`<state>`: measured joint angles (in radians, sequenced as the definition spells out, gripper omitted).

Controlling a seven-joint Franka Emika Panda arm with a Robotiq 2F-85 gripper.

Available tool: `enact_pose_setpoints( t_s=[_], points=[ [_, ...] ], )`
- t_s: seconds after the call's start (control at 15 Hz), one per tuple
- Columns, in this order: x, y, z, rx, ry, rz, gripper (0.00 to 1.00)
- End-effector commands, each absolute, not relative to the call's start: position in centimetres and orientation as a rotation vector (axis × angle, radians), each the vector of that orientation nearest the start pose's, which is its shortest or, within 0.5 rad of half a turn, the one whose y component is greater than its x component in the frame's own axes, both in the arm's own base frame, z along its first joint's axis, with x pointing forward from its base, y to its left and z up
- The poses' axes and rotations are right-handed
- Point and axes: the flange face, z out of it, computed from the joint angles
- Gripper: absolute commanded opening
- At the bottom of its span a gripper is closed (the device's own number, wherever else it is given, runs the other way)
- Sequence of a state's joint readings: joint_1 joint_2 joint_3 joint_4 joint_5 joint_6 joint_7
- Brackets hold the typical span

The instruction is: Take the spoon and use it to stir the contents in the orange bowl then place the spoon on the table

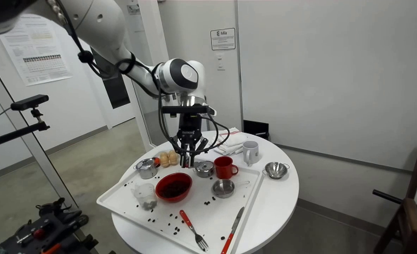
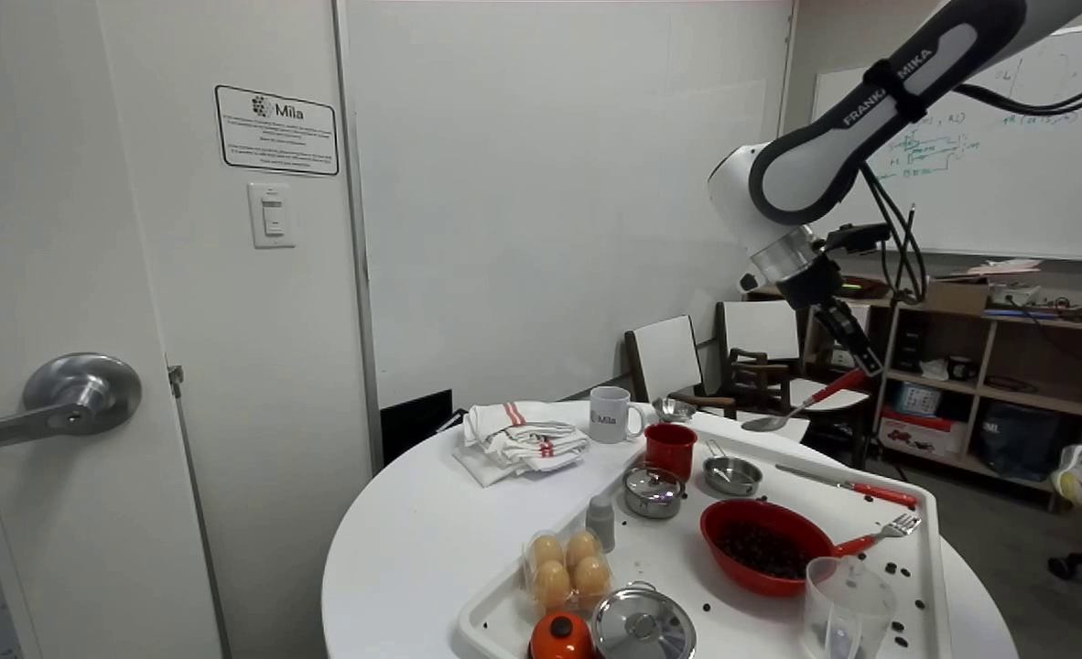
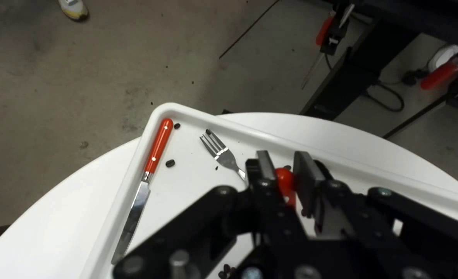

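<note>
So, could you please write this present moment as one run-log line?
gripper: holding red-handled spoon; spoon position: raised, outside orange bowl; bowl contents: dark beans; placing on table: not yet done

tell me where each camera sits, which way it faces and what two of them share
An exterior view: above the side nearest the fork, facing down across the table toward the sign; arm and gripper show.
An exterior view: on the side nearest the eggs, facing across the tray toward chairs; arm and gripper, holding the spoon, show.
Wrist view: on the arm, facing down at the knife and floor; of the arm, just the gripper shows.
Both exterior views share the red bowl, tray and sign.
</note>
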<state>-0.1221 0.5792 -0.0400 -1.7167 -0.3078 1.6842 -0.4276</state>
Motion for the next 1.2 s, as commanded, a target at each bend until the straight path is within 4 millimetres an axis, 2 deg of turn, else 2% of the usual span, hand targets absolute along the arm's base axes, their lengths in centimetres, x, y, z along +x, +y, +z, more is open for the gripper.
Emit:
enact_pose_setpoints(
  t_s=[0.0, 0.4, 0.8, 0.93, 1.13],
  points=[
    [61.4, -11.2, 21.5, -2.986, -0.670, 1.281, 0.08],
    [63.7, -7.0, 18.1, -2.907, -0.815, 1.524, 0.08],
    [65.7, -1.6, 16.6, -2.880, -1.002, 1.671, 0.08],
    [66.2, -0.6, 15.7, -2.878, -1.057, 1.711, 0.08],
    [66.4, -0.1, 14.3, -2.867, -1.077, 1.830, 0.08]
  ],
)
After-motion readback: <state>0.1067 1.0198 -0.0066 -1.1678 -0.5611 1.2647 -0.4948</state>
